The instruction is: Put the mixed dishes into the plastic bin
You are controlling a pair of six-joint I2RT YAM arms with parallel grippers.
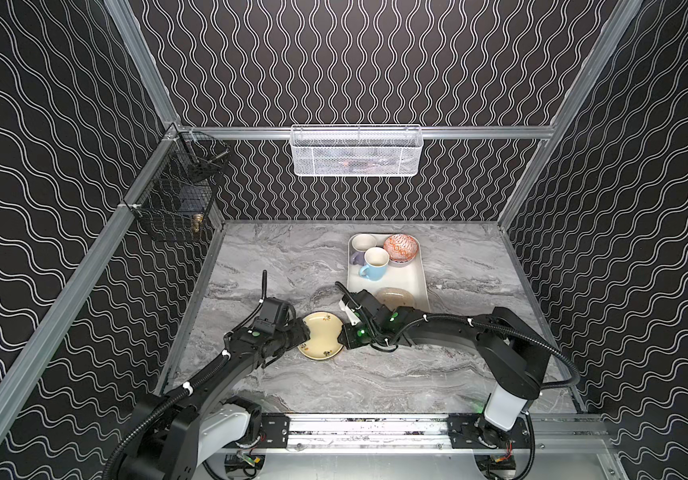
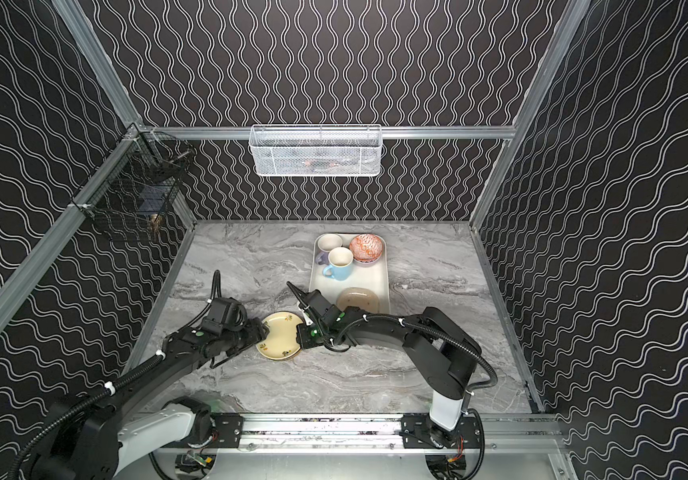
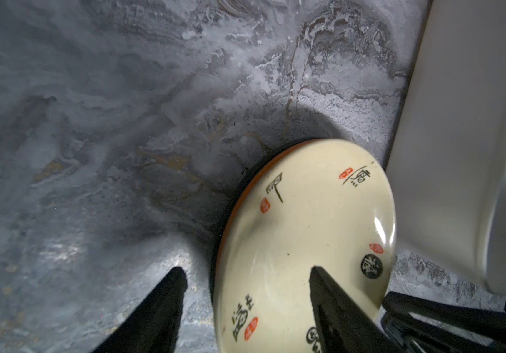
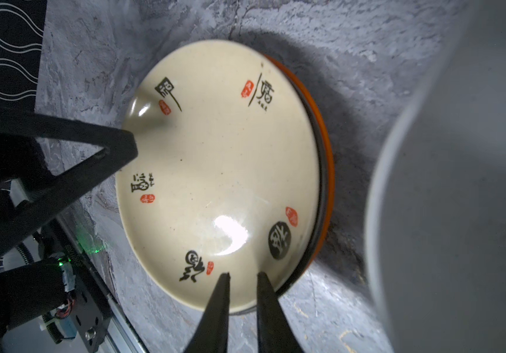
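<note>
Left claw [image 1: 305, 333] open, astride left rim of pale yellow plate [image 1: 320, 336]; right claw [image 1: 341, 335] at right rim. Both top views: plate on marble table [image 1: 275, 266] outside plastic bin [image 1: 415, 276], near its front corner; free table leftward. Left wrist: bin wall close beside plate. Right wrist: jaws nearly closed, clamping nothing; orange plate [image 4: 327, 171] beneath. Black characters, red seals, unreadable.

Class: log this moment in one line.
pale yellow plate: tops stack; left gripper: open, astride rim; right gripper: narrow, at opposite rim, grip unclear; plastic bin: blue mug, patterned bowl inside
</note>
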